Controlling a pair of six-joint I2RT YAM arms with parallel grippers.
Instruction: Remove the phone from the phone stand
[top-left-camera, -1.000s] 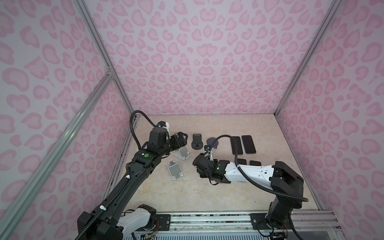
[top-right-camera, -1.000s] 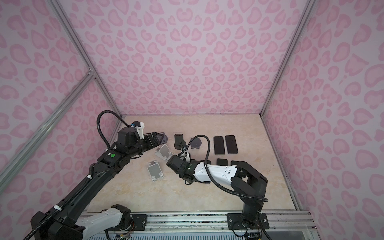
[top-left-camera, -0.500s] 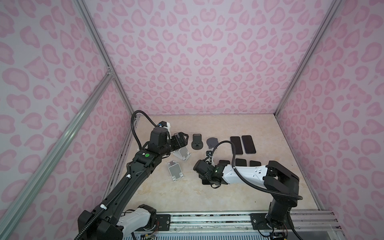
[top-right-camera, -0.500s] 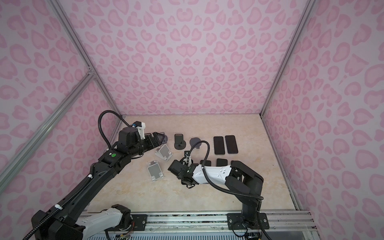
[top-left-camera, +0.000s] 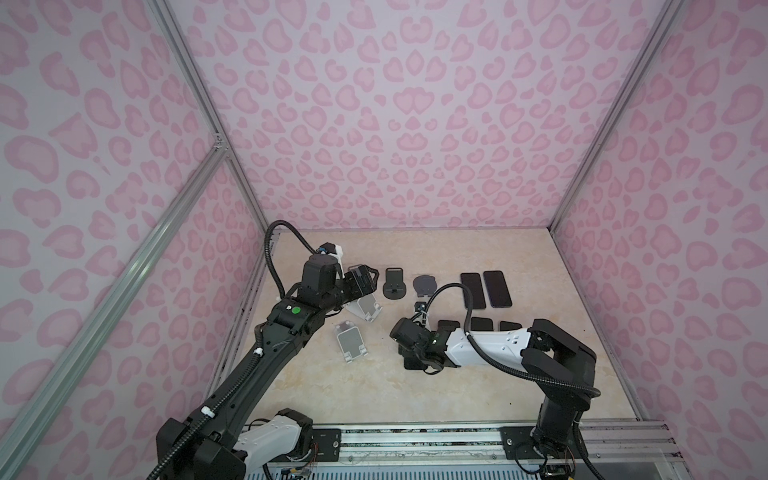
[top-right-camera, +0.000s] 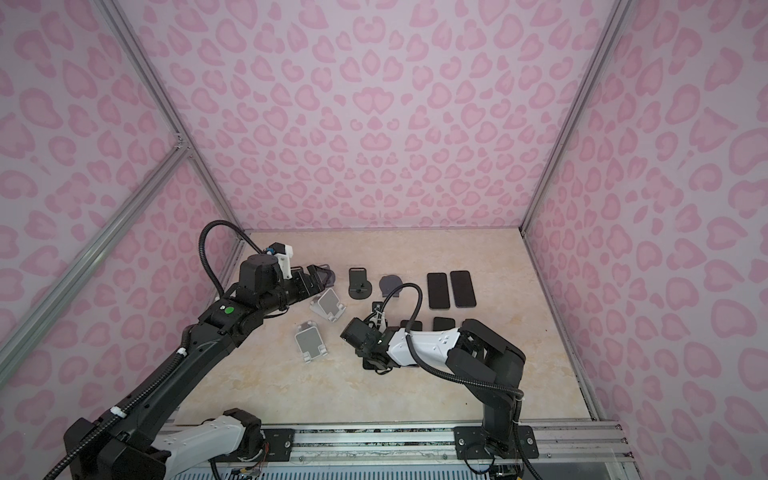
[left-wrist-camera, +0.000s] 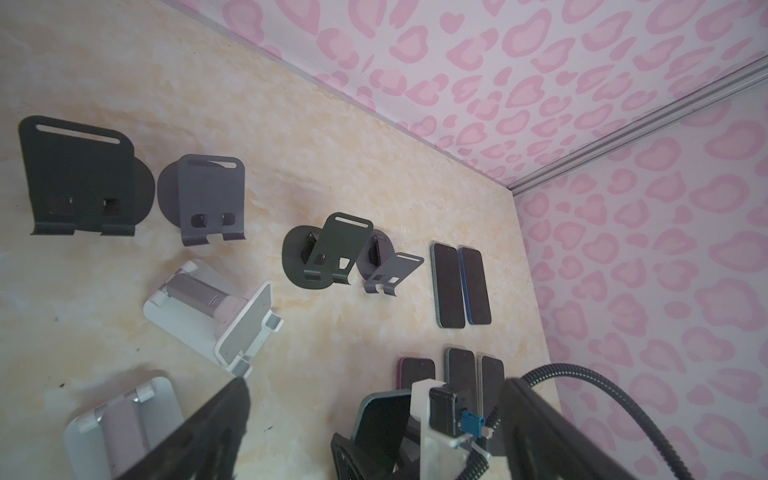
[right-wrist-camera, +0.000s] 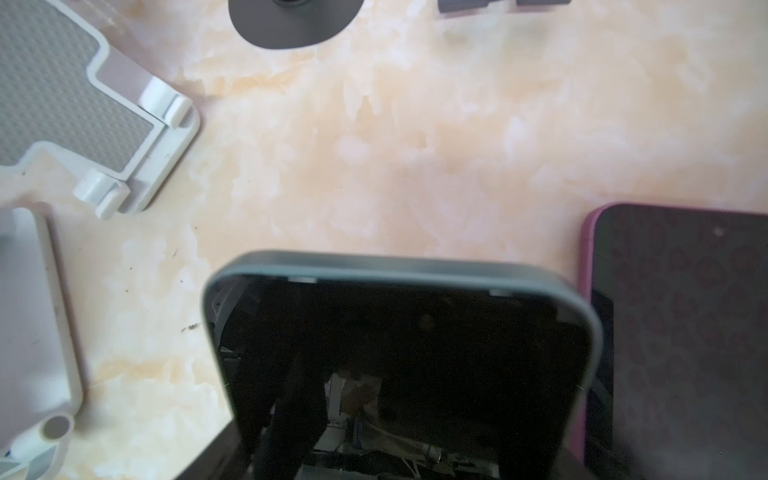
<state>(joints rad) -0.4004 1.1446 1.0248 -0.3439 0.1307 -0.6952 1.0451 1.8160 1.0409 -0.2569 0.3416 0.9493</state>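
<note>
Centrally, glossy black phone (right-wrist-camera: 399, 353), rounded grey rim, over marbled beige tabletop (right-wrist-camera: 415, 145).

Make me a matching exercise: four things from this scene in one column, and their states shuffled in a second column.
Things:
1. left gripper
2. grey-edged phone
3. pink-edged phone
4. nearer white stand

States:
a. lying flat, screen up
b. open, holding nothing
c. standing with no phone on it
d. gripped and tilted

Pairs: 1-b, 2-d, 3-a, 4-c

A beige marbled tabletop (top-left-camera: 374, 395) bore two white folding plastic stands (top-left-camera: 351, 340), dark round-based metal stands (top-left-camera: 394, 284), and five flat dark-screened phones (top-left-camera: 473, 290).
</note>
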